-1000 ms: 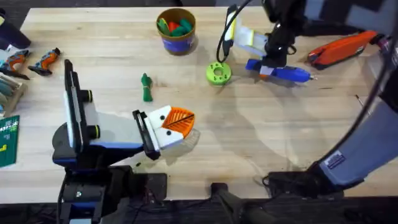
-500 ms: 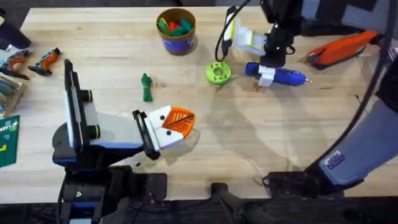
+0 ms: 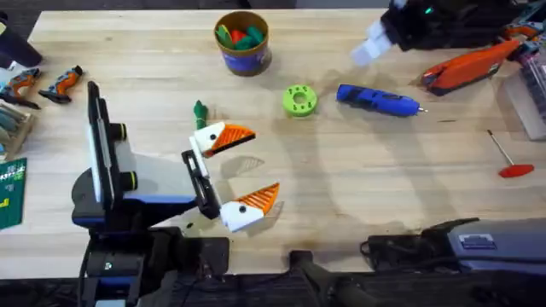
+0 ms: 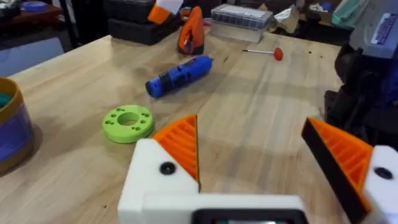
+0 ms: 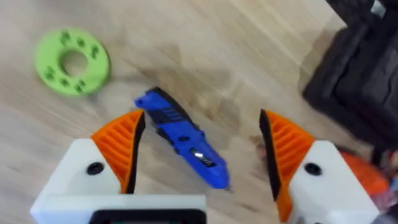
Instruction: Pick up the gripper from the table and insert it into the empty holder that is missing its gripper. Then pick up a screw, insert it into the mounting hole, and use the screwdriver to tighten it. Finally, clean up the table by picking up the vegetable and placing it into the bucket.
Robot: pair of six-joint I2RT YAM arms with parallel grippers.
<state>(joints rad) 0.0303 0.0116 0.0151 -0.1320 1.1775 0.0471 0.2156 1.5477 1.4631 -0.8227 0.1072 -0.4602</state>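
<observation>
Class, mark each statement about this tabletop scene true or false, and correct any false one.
1. The screwdriver lies on the table, in neither gripper. True.
2. The left gripper has its jaws shut. False: they stand wide apart with nothing between them.
3. The vegetable is in the bucket. False: it lies on the table beside the left gripper's upper finger.
4. The green disc lies between the bucket and the screwdriver. True.
5. The right gripper is clamped on the screwdriver. False: its fingers are open, with the screwdriver lying below them.
</observation>
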